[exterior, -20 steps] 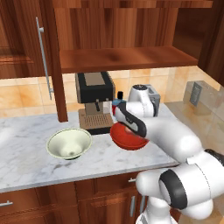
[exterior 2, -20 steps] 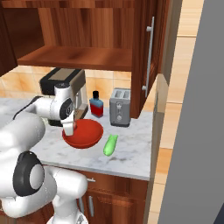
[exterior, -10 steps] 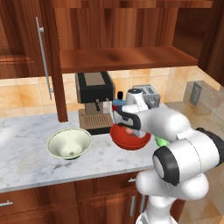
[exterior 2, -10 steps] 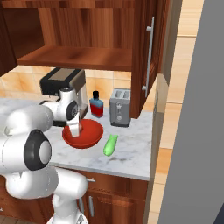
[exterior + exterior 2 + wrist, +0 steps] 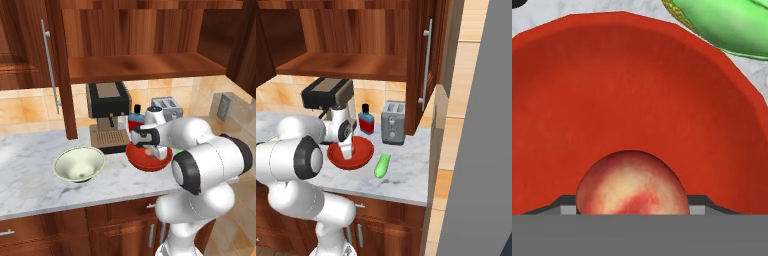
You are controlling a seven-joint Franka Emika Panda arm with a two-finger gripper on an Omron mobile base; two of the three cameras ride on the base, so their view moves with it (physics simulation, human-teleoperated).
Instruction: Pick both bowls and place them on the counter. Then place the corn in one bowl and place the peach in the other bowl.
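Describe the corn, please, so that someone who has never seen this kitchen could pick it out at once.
Find the marble counter beneath the open wooden cabinet, then the silver toaster near its right end. In front of the toaster, just right of the red bowl, the corn lies on the bare marble. It is the one bright green oblong; the peach in the bowl is round and red-orange.
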